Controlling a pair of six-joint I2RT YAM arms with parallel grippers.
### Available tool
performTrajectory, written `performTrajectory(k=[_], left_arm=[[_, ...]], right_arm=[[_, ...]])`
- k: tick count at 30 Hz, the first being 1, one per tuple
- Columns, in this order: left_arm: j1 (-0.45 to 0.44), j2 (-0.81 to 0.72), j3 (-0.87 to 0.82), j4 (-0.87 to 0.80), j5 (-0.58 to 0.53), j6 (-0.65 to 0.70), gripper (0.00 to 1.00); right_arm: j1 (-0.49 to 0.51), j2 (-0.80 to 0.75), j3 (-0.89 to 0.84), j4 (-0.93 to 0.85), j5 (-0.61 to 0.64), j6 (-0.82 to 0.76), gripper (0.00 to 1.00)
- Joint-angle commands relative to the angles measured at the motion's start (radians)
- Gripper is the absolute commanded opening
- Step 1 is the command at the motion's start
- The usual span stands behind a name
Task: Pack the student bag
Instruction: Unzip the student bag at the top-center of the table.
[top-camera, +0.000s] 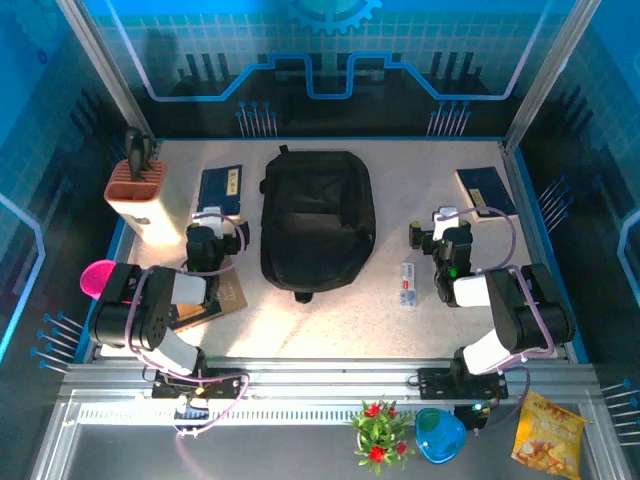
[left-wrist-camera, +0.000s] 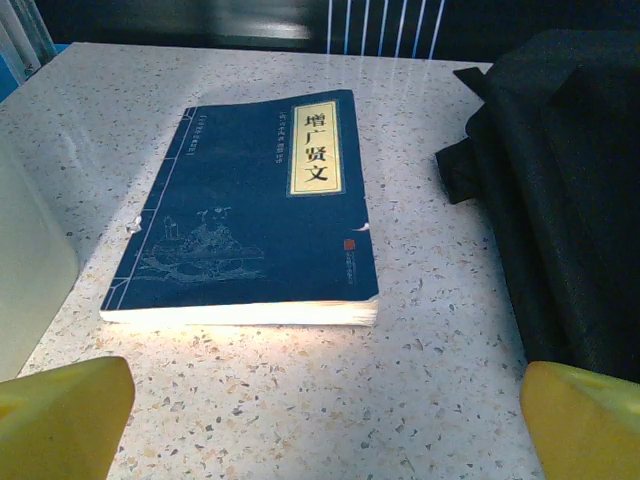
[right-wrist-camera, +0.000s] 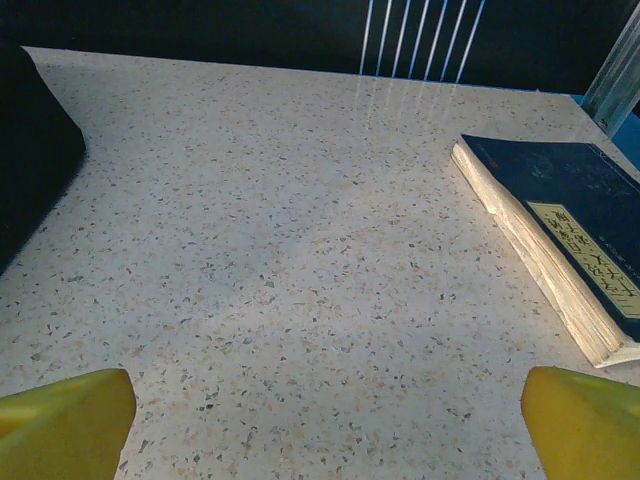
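Left arm (top-camera: 150, 305) and right arm (top-camera: 505, 305) sit folded flanking the student bag (top-camera: 317, 220), jaws wide, empty.

Counter (top-camera: 400, 180) centre: blocked by the student bag (top-camera: 317, 220). At 10 o'clock a blue book (left-wrist-camera: 250, 210) lies flat ahead of the left end effector (left-wrist-camera: 320, 420), with a narrow bare strip between it and the bag. Pale holder (top-camera: 145, 205) stands at 9 o'clock. Toward 2 o'clock, broad bare counter ahead of the right end effector (right-wrist-camera: 320, 420), bounded by a second book (right-wrist-camera: 570, 230). Small white packet (top-camera: 407, 285) at 4 o'clock.

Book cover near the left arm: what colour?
Dark blue book with a cream title label; clearest in left wrist view.
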Motion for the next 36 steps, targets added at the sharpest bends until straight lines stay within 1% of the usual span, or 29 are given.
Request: performTrajectory(k=[1, 26, 28, 30, 31, 33, 35, 36], left_arm=[[0.009, 0.006, 0.012, 0.02, 0.02, -0.008, 0.99], [0.01, 0.006, 0.013, 0.018, 0.022, -0.009, 0.99], [0.01, 0.006, 0.013, 0.019, 0.022, -0.008, 0.99], [0.01, 0.006, 0.012, 0.022, 0.021, -0.008, 0.99], [0.009, 0.004, 0.008, 0.029, 0.022, -0.005, 0.99], [0.006, -0.026, -0.005, 0.03, 0.028, 0.002, 0.99], [-0.001, -0.09, 0.0, -0.038, 0.007, 0.004, 0.99], [-0.005, -0.129, 0.014, -0.096, -0.013, 0.003, 0.99]], right_arm=[[-0.017, 0.005, 0.016, 0.019, 0.0, 0.008, 1.0], [-0.017, 0.005, 0.015, 0.021, -0.001, 0.008, 1.0], [-0.022, 0.005, 0.013, 0.022, -0.025, 0.007, 1.0], [-0.024, 0.002, 0.004, 0.04, -0.081, -0.018, 1.0], [-0.019, -0.005, -0.005, 0.056, -0.091, -0.027, 1.0], [-0.007, -0.057, -0.024, 0.051, -0.07, -0.032, 1.0], [0.012, -0.146, -0.015, -0.039, -0.024, -0.042, 1.0], [0.024, -0.201, 0.01, -0.133, -0.012, -0.044, 1.0]])
